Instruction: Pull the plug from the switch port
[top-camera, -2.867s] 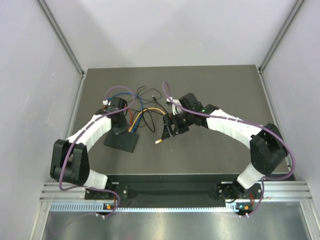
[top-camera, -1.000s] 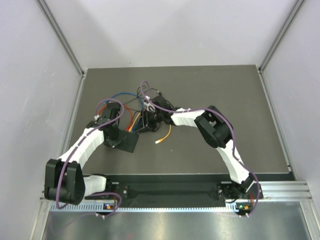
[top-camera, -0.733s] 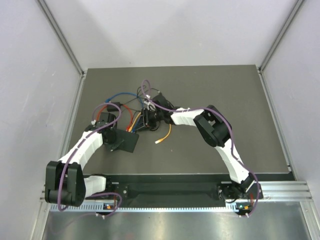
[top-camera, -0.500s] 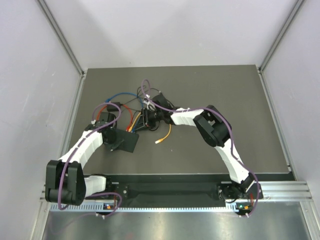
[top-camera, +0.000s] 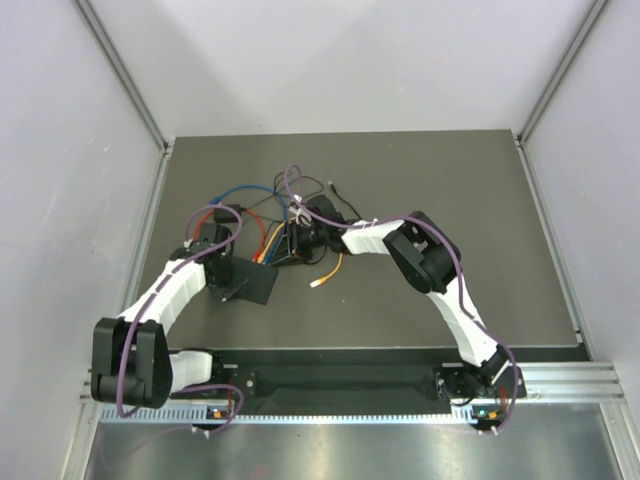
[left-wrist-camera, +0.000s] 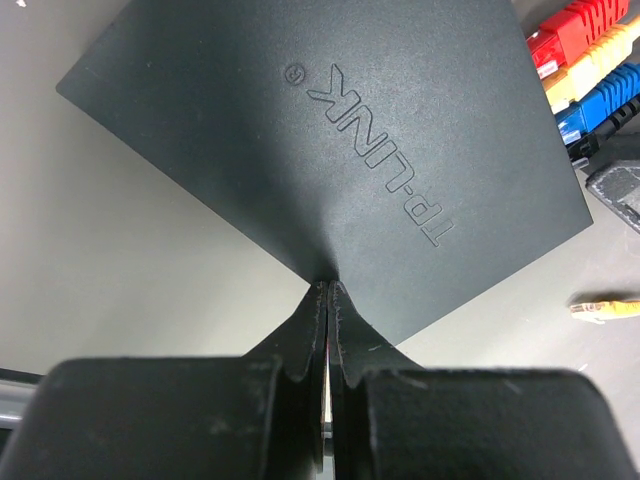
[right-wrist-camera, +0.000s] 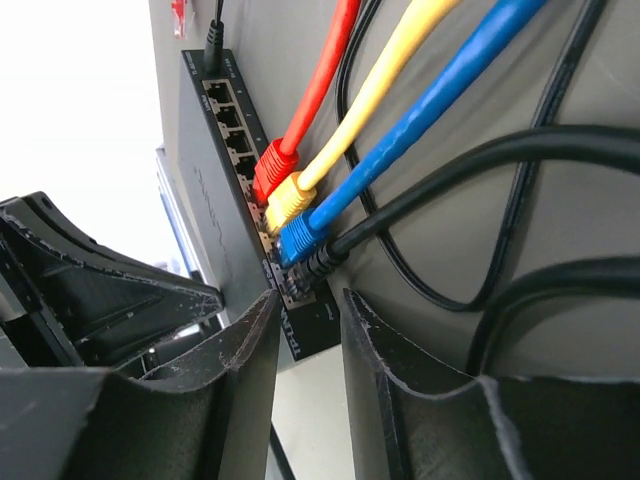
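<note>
Approach step: the TP-Link switch (left-wrist-camera: 300, 150) lies on the desk (top-camera: 450, 180), left of centre, and the closed left end effector (left-wrist-camera: 328, 290) presses on its edge. The right end effector (right-wrist-camera: 308, 320) is open, just before the black plug (right-wrist-camera: 318, 262). Next it must close on the plug and pull straight out.

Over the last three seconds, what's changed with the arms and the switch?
The right pincer swung left from mid-table to the port side of the switch, jaws open by the black plug. The left pincer drew back from the cables onto the switch's top, shut. The loose yellow cable end stayed put; no plug is out yet.
</note>
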